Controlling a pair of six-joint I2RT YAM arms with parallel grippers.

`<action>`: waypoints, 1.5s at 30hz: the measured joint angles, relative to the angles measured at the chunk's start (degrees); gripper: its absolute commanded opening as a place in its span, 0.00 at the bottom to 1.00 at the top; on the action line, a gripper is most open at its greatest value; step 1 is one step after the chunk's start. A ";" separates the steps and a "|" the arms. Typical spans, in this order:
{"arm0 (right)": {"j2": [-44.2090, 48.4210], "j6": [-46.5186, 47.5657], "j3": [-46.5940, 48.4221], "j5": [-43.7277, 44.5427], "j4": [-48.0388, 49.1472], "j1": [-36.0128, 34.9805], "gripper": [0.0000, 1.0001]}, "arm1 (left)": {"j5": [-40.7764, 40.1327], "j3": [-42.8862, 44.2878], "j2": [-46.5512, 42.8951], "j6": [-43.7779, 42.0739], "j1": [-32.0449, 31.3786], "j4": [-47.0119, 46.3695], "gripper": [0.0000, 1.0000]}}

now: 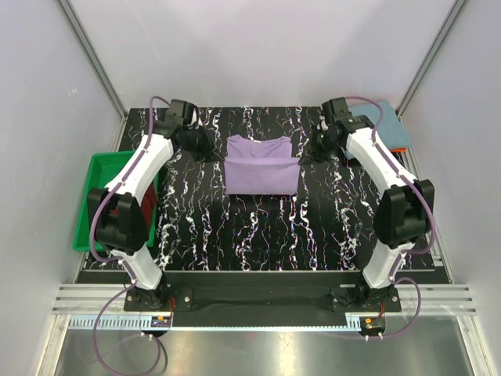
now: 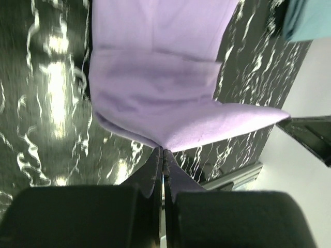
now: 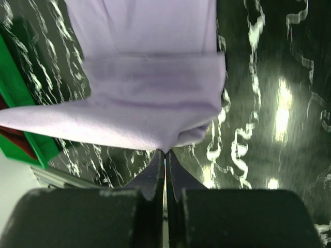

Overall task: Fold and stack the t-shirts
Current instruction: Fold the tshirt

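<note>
Lavender t-shirt (image 1: 261, 166), soft rectangle, pinched: left claw (image 2: 163, 151), right claw (image 3: 165, 153).

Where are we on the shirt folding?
Done: the teal shirt seems folded, far right corner. In hand: left gripper and right gripper each pinch the lavender shirt, partly folded mid-table. Left: maroon shirt in the green tray; nothing stacked.

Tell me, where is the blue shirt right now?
In the top view, the teal-blue shirt lies at the far right corner of the table, just beyond the right gripper, which is pinching the lavender shirt.
</note>
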State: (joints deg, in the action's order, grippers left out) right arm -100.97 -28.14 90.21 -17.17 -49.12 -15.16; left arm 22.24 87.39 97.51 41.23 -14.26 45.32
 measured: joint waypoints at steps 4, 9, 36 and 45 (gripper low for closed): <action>-6.08 1.31 9.44 0.61 -0.63 0.44 0.00 | 0.09 6.73 4.13 -0.83 1.53 0.02 0.00; -11.56 2.16 17.94 1.09 -0.83 1.09 0.00 | 0.50 13.49 9.42 -1.31 3.06 -2.16 0.00; -34.16 2.16 36.87 -4.07 12.72 4.92 0.01 | 6.49 31.12 37.05 7.85 7.48 -33.05 0.00; -42.53 -0.02 42.64 -4.90 19.04 5.92 0.07 | 7.26 44.02 51.69 13.18 8.04 -43.82 0.48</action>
State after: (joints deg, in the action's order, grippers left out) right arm -143.50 -28.16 132.86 -22.06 -30.09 -9.23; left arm 29.50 131.41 149.21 54.41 -6.22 1.50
